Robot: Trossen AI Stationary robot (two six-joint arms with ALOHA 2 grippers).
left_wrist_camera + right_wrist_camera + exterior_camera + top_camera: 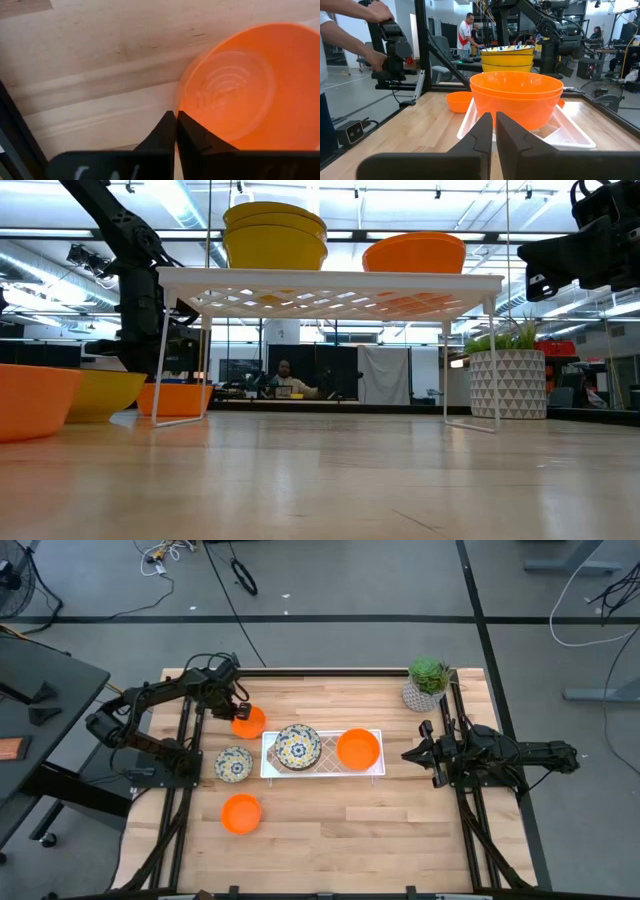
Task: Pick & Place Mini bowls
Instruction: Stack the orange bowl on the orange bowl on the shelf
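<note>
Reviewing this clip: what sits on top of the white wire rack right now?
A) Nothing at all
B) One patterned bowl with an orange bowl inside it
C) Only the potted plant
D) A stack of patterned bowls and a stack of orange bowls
D: the high view shows the patterned bowls and the orange bowls side by side on the white wire rack.

Wire rack (322, 772) at table (330, 840) centre carries two bowl stacks (298, 747) (358, 749). Three bowls lie toward the left edge — one (241, 814) nearer the front. Plant (428, 683) — back right corner.
</note>
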